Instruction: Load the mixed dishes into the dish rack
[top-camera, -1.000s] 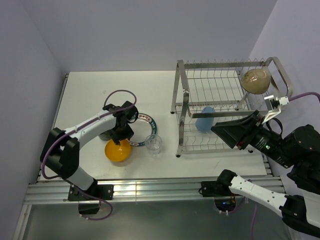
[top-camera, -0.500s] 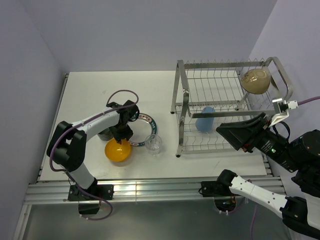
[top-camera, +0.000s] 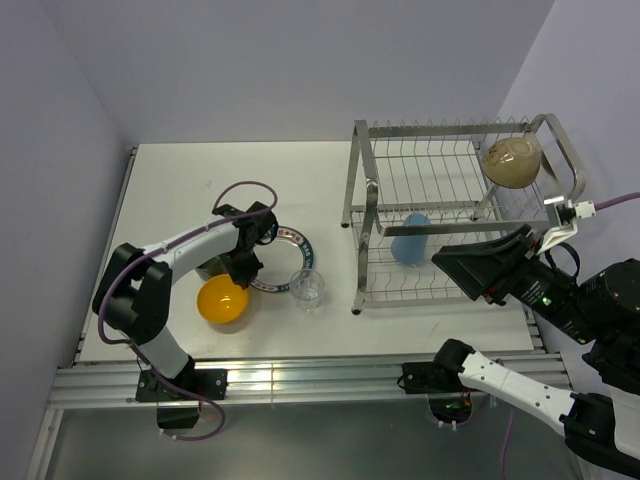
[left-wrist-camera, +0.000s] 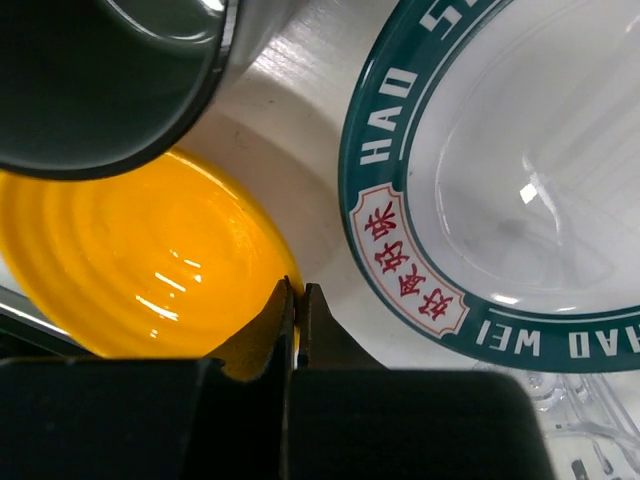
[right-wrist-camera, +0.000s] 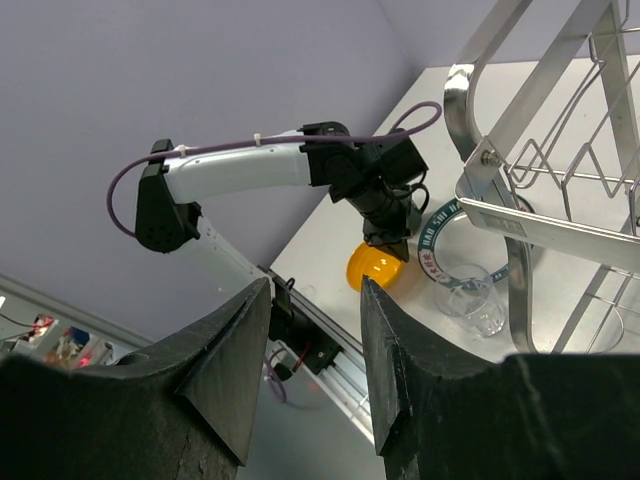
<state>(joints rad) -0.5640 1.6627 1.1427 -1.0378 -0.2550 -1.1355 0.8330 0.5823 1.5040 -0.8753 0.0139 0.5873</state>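
Note:
My left gripper (top-camera: 241, 272) is shut on the right rim of the small orange bowl (top-camera: 222, 301), whose edge is pinched between the fingertips (left-wrist-camera: 283, 303). The dark mug (left-wrist-camera: 90, 80) stands just beside the bowl, mostly hidden under the arm from above. The white plate with the teal lettered rim (top-camera: 296, 240) lies to the right, with the clear glass (top-camera: 307, 288) in front of it. In the dish rack (top-camera: 362, 190), the light blue tumbler (top-camera: 410, 238) sits on the lower tier and the beige bowl (top-camera: 512, 160) on the upper. My right gripper (right-wrist-camera: 315, 285) hovers open and empty in front of the rack.
The rack's steel frame (right-wrist-camera: 530, 225) stands close to the right gripper's right side. A purple cable (top-camera: 240, 188) loops over the left arm. The aluminium rail (top-camera: 300, 378) runs along the table's near edge. A wall borders the table on the left.
The left gripper has shut on the orange bowl's rim, and the bowl has shifted a little to the left. The right arm drew back slightly to the right.

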